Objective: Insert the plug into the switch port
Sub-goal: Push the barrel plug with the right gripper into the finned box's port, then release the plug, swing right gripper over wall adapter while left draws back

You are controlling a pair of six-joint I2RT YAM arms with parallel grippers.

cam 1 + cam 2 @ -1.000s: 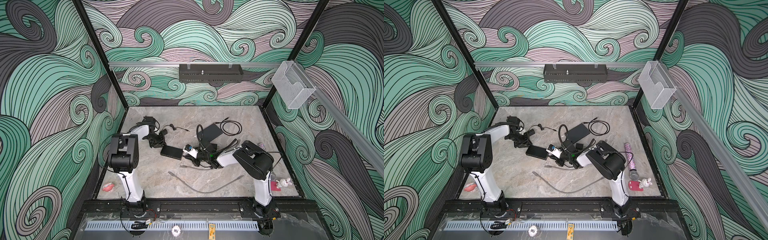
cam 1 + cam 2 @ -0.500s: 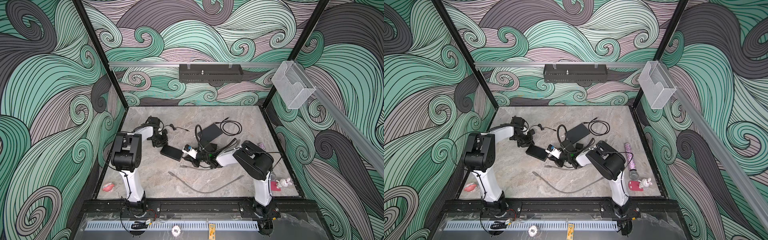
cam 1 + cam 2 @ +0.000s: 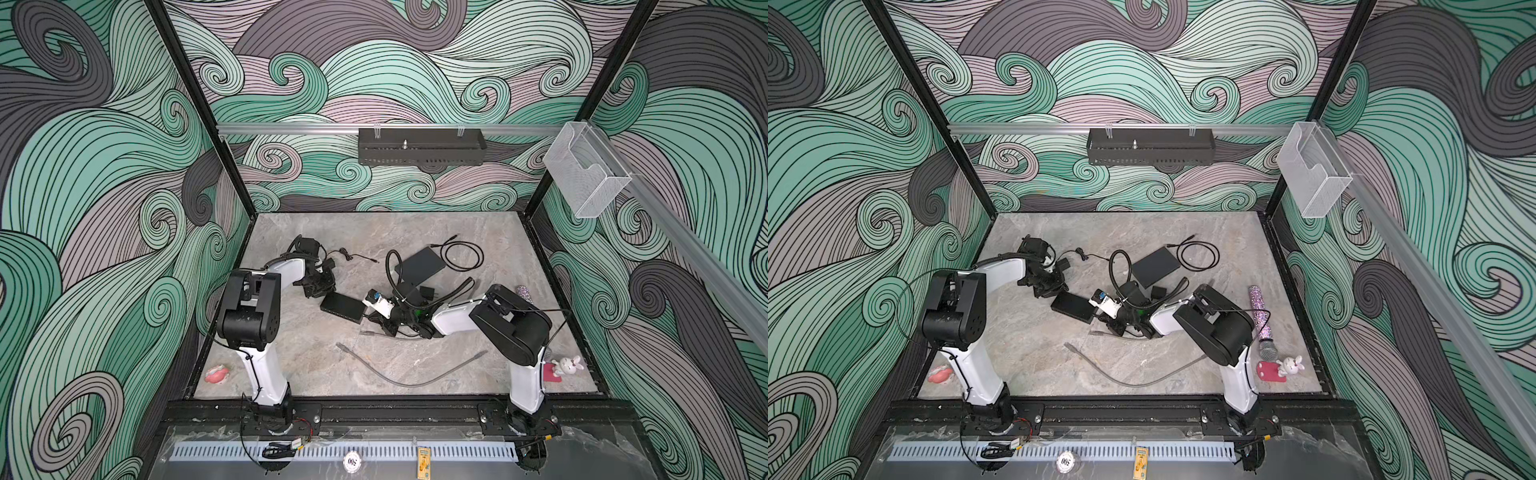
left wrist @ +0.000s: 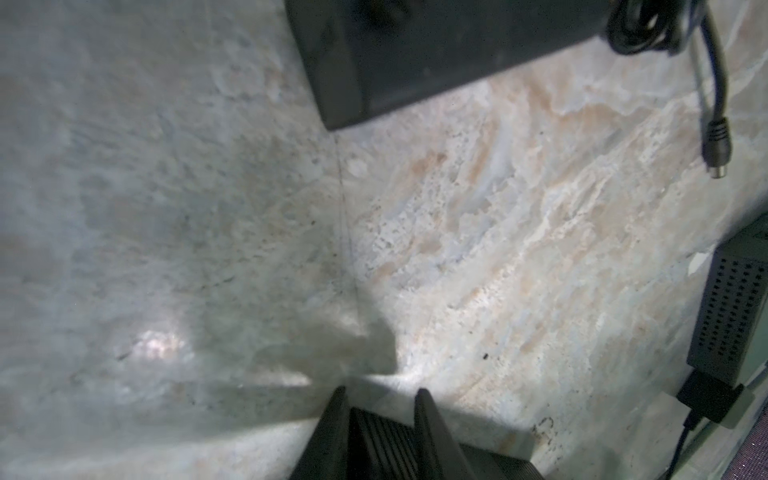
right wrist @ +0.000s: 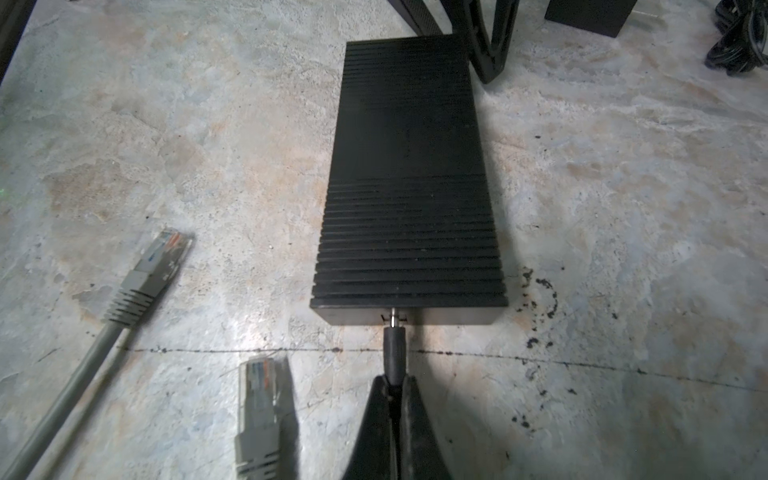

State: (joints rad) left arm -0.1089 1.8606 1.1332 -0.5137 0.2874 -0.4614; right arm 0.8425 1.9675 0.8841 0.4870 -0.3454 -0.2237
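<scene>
The black barrel plug [image 5: 394, 345] is pinched at its rear end between the fully closed jaws of the right gripper [image 5: 394, 380]. Its metal tip is set at the mouth of the switch port [image 5: 395, 319], a small socket in the end face of the ribbed black switch box [image 5: 409, 174]. A short length of bare metal is seen between the plug body and that face (how deep the tip sits cannot be told).

In a top view the ribbed black switch box [image 3: 343, 307] is found lying flat on the marble tabletop [image 3: 415, 345], just left of the frame's centre, with the two arms meeting over it.

The left gripper [image 4: 382, 392] is placed at the box's opposite end. Its jaws are held a little apart and the ribbed top is seen between them (whether the box is actually squeezed cannot be told).

A grey Ethernet connector [image 5: 164, 253] on its cable and a second connector [image 5: 257, 399] are seen lying on the tabletop beside the plug, apart from the box. A flat dark-grey box [image 3: 419, 266] is seen a little below and right of the frame's centre.
</scene>
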